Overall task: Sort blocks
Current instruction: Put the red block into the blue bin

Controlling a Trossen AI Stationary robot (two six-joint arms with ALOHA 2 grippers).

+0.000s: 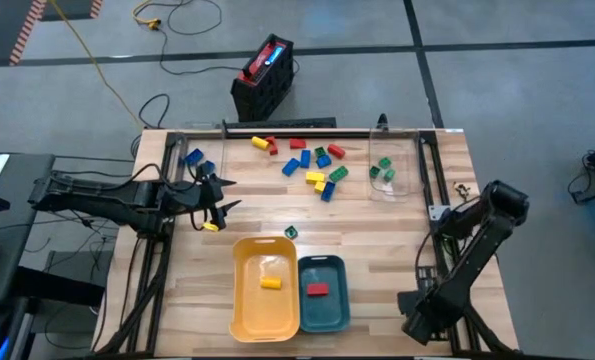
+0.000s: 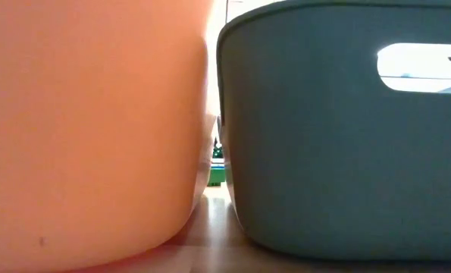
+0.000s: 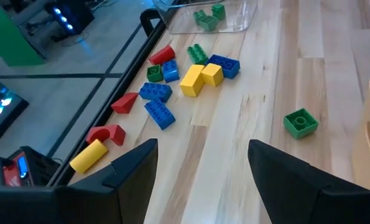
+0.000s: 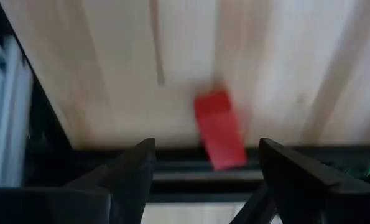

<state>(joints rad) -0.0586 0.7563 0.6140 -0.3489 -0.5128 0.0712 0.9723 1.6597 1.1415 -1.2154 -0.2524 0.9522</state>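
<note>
Clock faces read off the high view, 12 = far edge of the counter (image 1: 397,250).

Left end effector (image 3: 202,148): released, fingers apart, nothing between them, at the counter's 9 o'clock side and pointing toward 3. Right end effector (image 4: 206,144): also released and empty, moving at the 4–5 o'clock corner. So my left arm is much nearer the blocks (image 1: 312,165).

Key relation:
- The main pile lies at roughly 2 o'clock from my left fingertips, well apart.
- A lone green block (image 3: 300,122) sits between 3 and 4 o'clock, near the yellow tray (image 1: 239,300). It's squarish, so no real long axis and any approach angle should do.
- One yellow block (image 1: 211,227) lies just beside the left end effector at about 6 o'clock. Its long axis runs roughly from 9 to 3 o'clock.
- Two blue blocks (image 1: 195,160) sit at 11 o'clock.

Already sorted: a yellow brick (image 1: 270,283) in the yellow tray, a red brick (image 1: 318,290) in the teal tray (image 1: 343,300), and green ones in the clear container (image 1: 397,185) at 2–3 o'clock.

Materials: the blocks are hard glossy plastic, studded on top, mostly oblong, plus a red arch and a wedge. They should grip fine across the short sides. The trays are smooth moulded plastic with rounded corners. The counter is matte wood planks.

The right wrist view shows a blurred red oblong (image 4: 219,129) near the counter's edge rail. Can't tell what it is.
</note>
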